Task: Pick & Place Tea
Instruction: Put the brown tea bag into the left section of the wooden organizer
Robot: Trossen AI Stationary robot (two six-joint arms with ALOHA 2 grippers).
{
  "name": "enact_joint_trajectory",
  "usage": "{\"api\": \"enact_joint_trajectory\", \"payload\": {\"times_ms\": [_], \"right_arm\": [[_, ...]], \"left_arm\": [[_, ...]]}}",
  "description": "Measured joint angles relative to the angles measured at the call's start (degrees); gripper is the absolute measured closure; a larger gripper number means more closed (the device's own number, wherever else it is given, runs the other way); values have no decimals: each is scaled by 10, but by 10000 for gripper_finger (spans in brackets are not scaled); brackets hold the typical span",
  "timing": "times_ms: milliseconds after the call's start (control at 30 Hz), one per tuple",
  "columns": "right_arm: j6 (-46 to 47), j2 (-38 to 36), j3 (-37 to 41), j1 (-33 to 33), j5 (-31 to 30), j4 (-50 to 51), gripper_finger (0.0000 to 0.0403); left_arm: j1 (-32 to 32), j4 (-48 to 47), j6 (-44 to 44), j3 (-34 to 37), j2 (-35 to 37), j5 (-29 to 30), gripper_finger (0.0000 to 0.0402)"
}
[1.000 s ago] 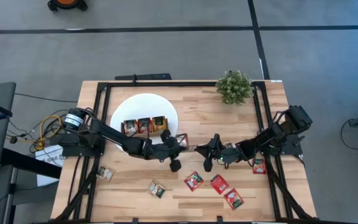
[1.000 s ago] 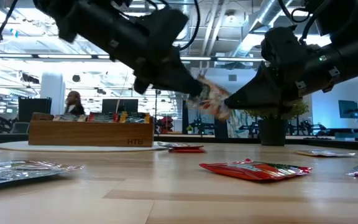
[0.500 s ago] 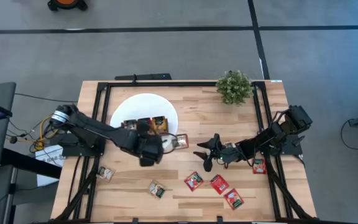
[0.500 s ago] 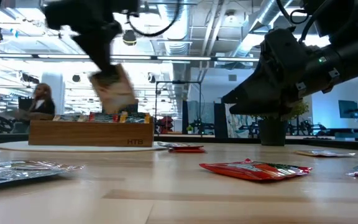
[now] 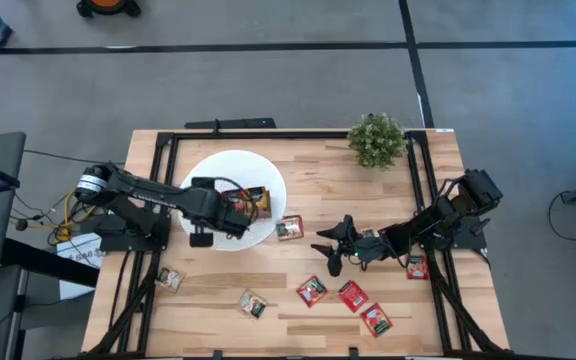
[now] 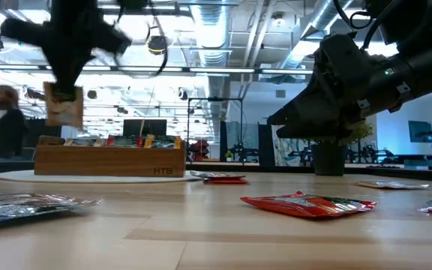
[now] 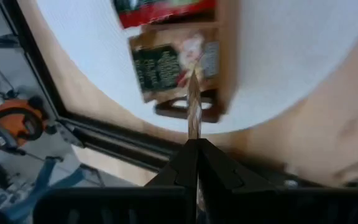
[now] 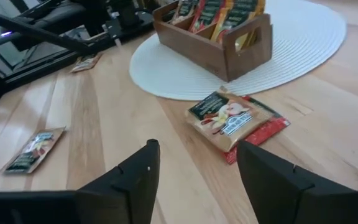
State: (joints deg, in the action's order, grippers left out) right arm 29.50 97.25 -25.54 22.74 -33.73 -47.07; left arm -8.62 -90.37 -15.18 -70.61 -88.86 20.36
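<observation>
My left gripper [image 6: 64, 84] hangs over the left end of the brown wooden tray [image 6: 109, 159], shut on a pale tea sachet [image 6: 64, 106]. The tray [image 5: 254, 200] stands on the white disc [image 5: 238, 165] and holds upright sachets. My right gripper [image 8: 197, 180] stands open low over the table's middle [image 5: 330, 250] with nothing between its fingers. Just beyond it a white-and-green sachet [image 8: 225, 117] lies on a red one, beside the disc. Other sachets lie flat near the front: red ones [image 5: 353, 296] and white-and-green ones [image 5: 253, 303]. My left gripper pinches the sachet's upper edge [image 7: 192, 134] between its two shut fingers, which come from above and slant down. The sachet hangs below the fingers [image 6: 62, 75], edge-on in the left wrist view, lifted clear above the tray's end compartment [image 7: 166, 71].
A small potted plant [image 5: 376, 140] stands at the far right. A black frame [image 5: 163, 150] runs along the table's sides. One red sachet [image 5: 417, 266] lies under my right arm. A person [image 6: 2, 120] shows in the room behind the table.
My right gripper has let go of the sachet that both grippers held between them above the table's middle. My left gripper has carried it up and toward the table's left, over the tray's left end, tipping from near level to pointing steeply down. The sachet now hangs upright.
</observation>
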Motion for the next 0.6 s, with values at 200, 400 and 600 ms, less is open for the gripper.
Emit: {"api": "enact_joint_trajectory", "payload": {"times_ms": [200, 400, 600], "right_arm": [[0, 0, 0, 0, 14, 3, 211], [0, 0, 0, 0, 14, 3, 219], [0, 0, 0, -6, 13, 3, 223]], "left_arm": [[57, 1, 37, 75, 58, 4, 401], [90, 48, 57, 126, 110, 7, 401], [96, 105, 72, 137, 120, -1, 401]]}}
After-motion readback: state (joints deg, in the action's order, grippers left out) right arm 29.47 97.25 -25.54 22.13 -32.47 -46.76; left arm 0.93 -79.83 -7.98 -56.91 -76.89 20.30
